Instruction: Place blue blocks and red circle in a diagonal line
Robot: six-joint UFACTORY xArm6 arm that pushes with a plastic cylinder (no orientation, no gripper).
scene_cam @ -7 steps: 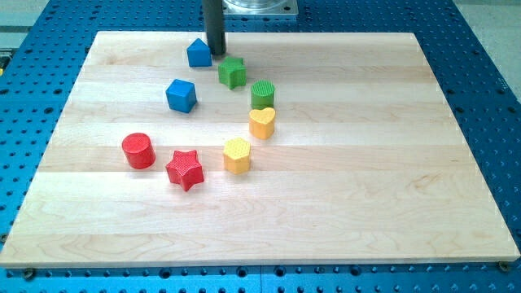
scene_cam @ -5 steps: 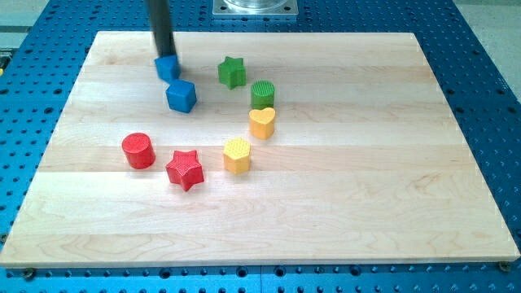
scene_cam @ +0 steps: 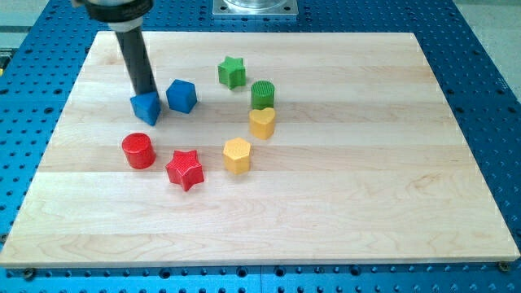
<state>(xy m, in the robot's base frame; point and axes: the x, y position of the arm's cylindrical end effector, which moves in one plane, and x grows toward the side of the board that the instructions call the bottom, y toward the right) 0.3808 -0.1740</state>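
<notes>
Since the earlier frames the small blue block (scene_cam: 146, 107) had been shoved from the worktop's (scene_cam: 366, 187) top edge down and toward the view's left, past the blue cube (scene_cam: 181, 95). My tip (scene_cam: 149, 93) stood touching its upper edge; being a bare rod, it had no hand to open or close. That block now sat between the cube and the red circle (scene_cam: 138, 150), so the slanting line looked nearly formed.
</notes>
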